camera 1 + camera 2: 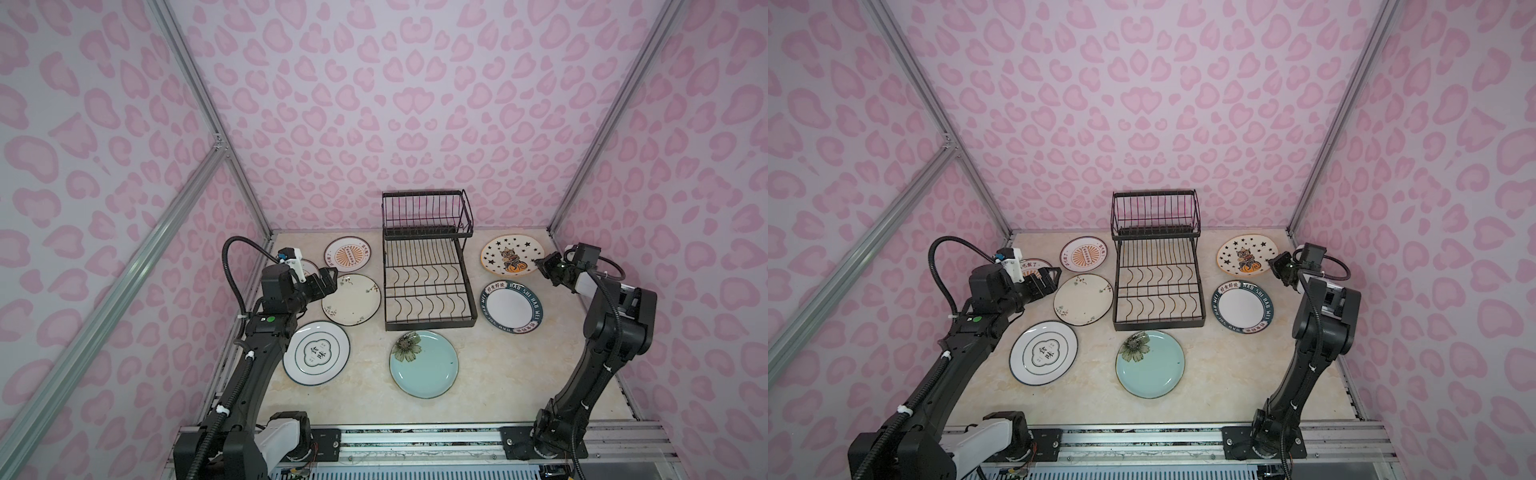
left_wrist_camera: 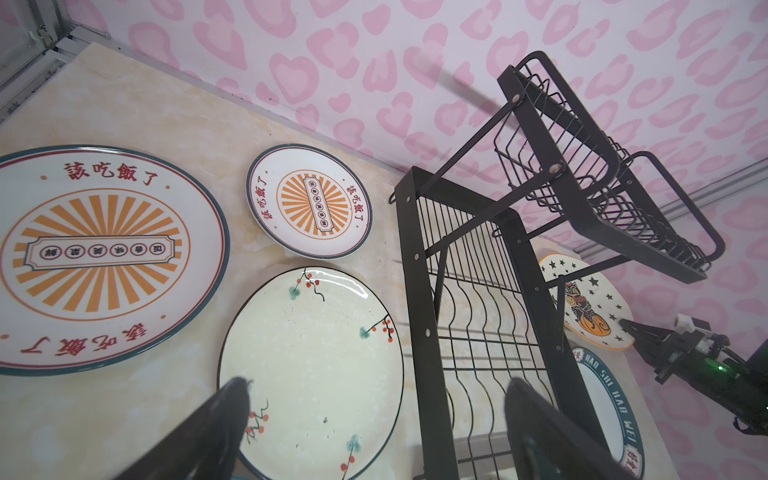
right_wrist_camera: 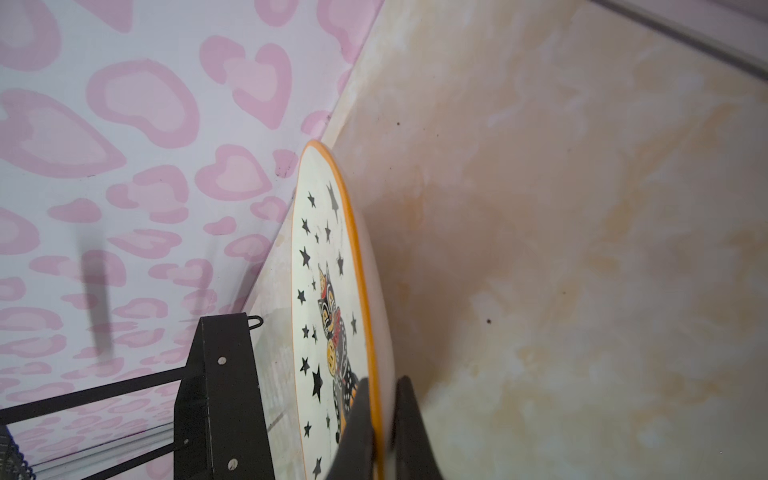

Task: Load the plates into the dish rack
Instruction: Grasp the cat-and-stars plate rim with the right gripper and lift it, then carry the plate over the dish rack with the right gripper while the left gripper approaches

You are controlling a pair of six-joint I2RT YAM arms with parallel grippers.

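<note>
The black wire dish rack (image 1: 430, 326) (image 1: 1158, 320) stands empty at the back middle. Several plates lie flat around it. My right gripper (image 1: 540, 264) (image 3: 380, 415) is shut on the orange rim of the star-and-cat plate (image 1: 513, 255) (image 3: 328, 270), right of the rack. My left gripper (image 1: 330, 276) (image 2: 376, 384) hangs open above the left edge of the cream branch plate (image 1: 353, 299) (image 2: 311, 365), holding nothing. Two orange-sunburst plates (image 1: 348, 254) (image 2: 95, 257) lie behind it; in both top views the left arm half hides one.
A dark-ringed emblem plate (image 1: 318, 353) lies front left. A teal flower plate (image 1: 424, 365) sits in front of the rack. The navy-lettered plate (image 1: 512, 307) is right of the rack, below my right gripper. Pink walls close in on three sides.
</note>
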